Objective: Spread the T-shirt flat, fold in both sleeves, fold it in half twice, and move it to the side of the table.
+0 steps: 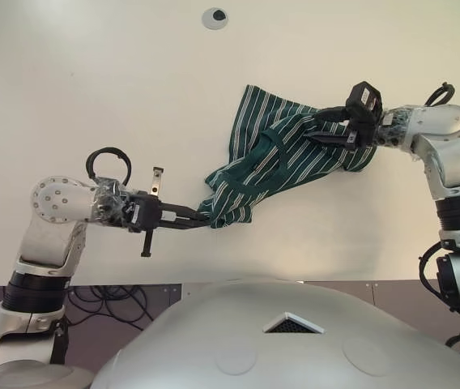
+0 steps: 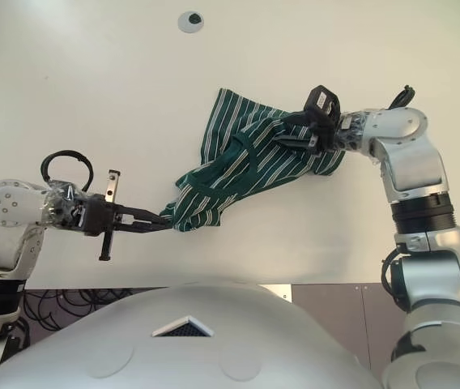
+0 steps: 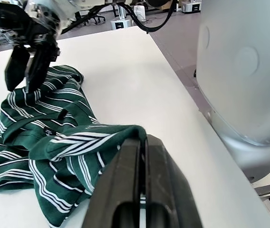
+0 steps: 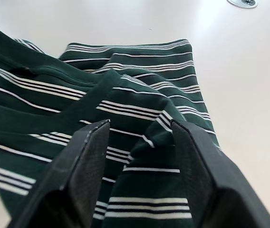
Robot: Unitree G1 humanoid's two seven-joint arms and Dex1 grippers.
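A dark green T-shirt [image 1: 270, 162] with white stripes lies crumpled on the white table [image 1: 92, 97], right of centre. My left gripper [image 1: 202, 217] is shut on the shirt's near left corner, pinching a bunched fold [image 3: 97, 135] between its black fingers [image 3: 125, 166]. My right gripper [image 1: 323, 130] is at the shirt's right end, low over the cloth. It stands open, and a ridge of striped fabric [image 4: 139, 95] rises between its two fingers [image 4: 85, 156]. The left wrist view also catches the right gripper [image 3: 25, 71] at the far end of the shirt [image 3: 40, 123].
A round grey disc [image 1: 215, 18] is set into the table at the back. The table's near edge [image 1: 214, 282] runs just in front of the arms, with cables [image 1: 108, 300] below it at the left. Bare tabletop lies left of the shirt and behind it.
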